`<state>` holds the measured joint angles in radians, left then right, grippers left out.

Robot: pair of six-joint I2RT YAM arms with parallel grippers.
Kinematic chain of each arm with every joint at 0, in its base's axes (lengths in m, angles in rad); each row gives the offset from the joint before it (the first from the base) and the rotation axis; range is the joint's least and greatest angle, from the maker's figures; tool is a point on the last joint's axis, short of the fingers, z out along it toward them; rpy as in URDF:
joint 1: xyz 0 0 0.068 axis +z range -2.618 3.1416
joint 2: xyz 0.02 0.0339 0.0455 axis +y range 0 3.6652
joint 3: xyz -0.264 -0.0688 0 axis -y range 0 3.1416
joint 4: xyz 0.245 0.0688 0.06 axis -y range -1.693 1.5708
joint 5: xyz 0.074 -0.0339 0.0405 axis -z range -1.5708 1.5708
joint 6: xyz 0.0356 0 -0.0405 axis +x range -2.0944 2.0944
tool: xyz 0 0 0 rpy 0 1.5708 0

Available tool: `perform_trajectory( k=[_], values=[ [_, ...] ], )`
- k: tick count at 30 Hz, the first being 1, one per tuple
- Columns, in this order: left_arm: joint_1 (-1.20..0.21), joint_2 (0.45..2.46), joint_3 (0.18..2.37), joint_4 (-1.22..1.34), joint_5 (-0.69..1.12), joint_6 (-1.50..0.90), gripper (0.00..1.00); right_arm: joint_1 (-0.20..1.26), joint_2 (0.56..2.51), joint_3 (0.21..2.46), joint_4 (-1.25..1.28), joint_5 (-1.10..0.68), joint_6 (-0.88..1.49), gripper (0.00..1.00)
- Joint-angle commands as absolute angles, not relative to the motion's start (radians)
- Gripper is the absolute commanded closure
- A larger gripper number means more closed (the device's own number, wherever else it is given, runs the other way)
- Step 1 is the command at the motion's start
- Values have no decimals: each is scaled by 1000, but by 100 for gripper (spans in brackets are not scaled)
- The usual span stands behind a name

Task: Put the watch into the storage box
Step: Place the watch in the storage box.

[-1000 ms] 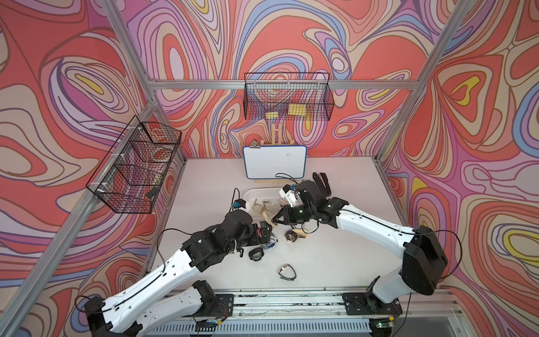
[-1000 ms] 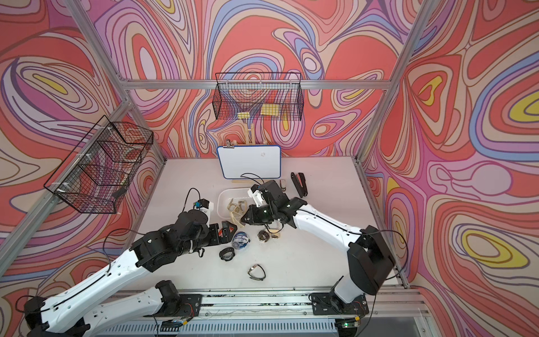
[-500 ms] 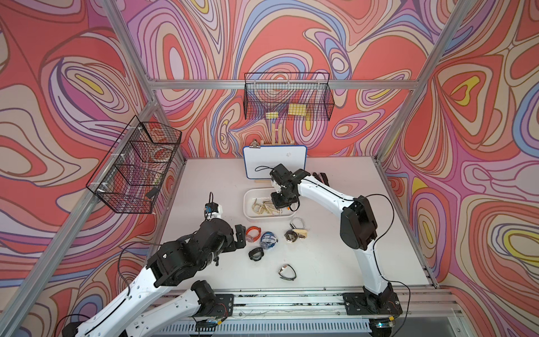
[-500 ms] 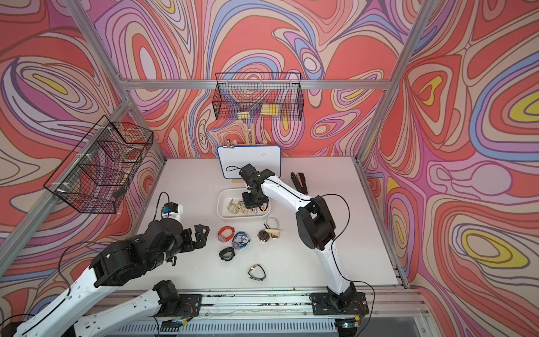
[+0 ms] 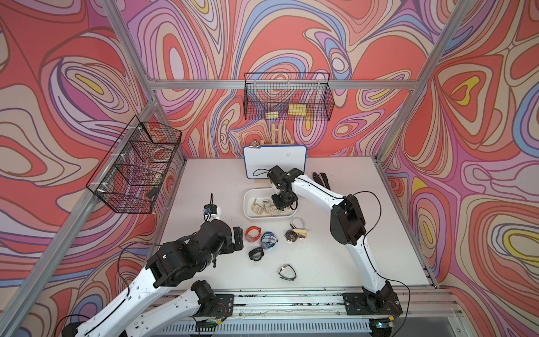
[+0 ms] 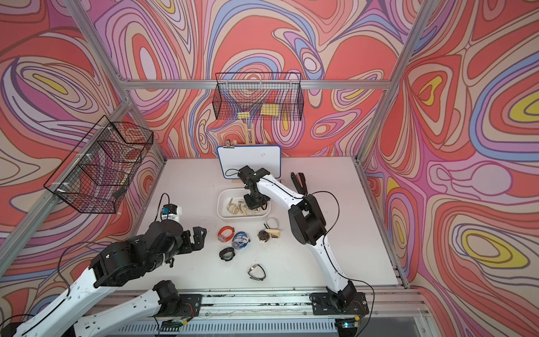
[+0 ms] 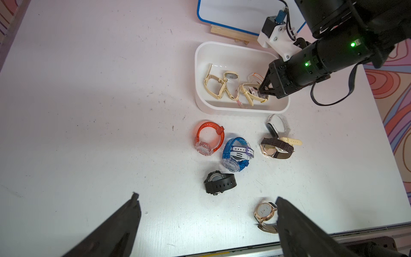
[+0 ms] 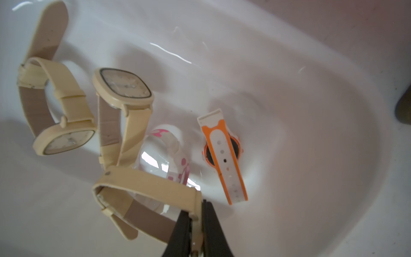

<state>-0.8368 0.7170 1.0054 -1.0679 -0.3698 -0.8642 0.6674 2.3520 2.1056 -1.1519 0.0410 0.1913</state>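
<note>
Cream strap, pinched tight: your right gripper [image 8: 196, 213] is closed on that watch [image 8: 144, 184], low inside the white storage box [image 8: 289, 66]. Right beside it lie an orange-and-white watch [image 8: 222, 155] and a pink see-through watch [image 8: 169, 155]. A square-faced cream watch [image 8: 124, 89] and another cream watch [image 8: 64, 140] crowd the box farther off. Your left gripper [image 7: 206, 197] is wide open and holds nothing. A black watch [image 7: 219, 182] sits just ahead of it on the table [image 7: 89, 111], and a gold-rimmed watch [image 7: 264, 212] lies by one finger.
</note>
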Motion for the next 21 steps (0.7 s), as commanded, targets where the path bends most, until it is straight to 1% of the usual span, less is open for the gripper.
perform_trajectory(
  k=[1, 7, 12, 16, 18, 21],
  values=[
    [-832, 715, 989, -1085, -376, -857, 0, 670, 2318, 2041, -1164, 101, 169, 100],
    [-832, 719, 966, -1058, -369, -857, 0, 670, 2266, 1948, -1139, 129, 158, 100],
    [-832, 729, 960, -1048, -360, -861, 0, 670, 2254, 1948, -1135, 118, 158, 100],
    [-832, 732, 965, -1045, -360, -859, 0, 670, 2223, 1959, -1110, 76, 168, 79],
    [-832, 734, 966, -1041, -358, -858, 0, 670, 2201, 1954, -1096, 66, 173, 73],
    [-832, 742, 967, -1034, -348, -853, 0, 670, 2165, 1942, -1078, 57, 183, 68]
  ],
)
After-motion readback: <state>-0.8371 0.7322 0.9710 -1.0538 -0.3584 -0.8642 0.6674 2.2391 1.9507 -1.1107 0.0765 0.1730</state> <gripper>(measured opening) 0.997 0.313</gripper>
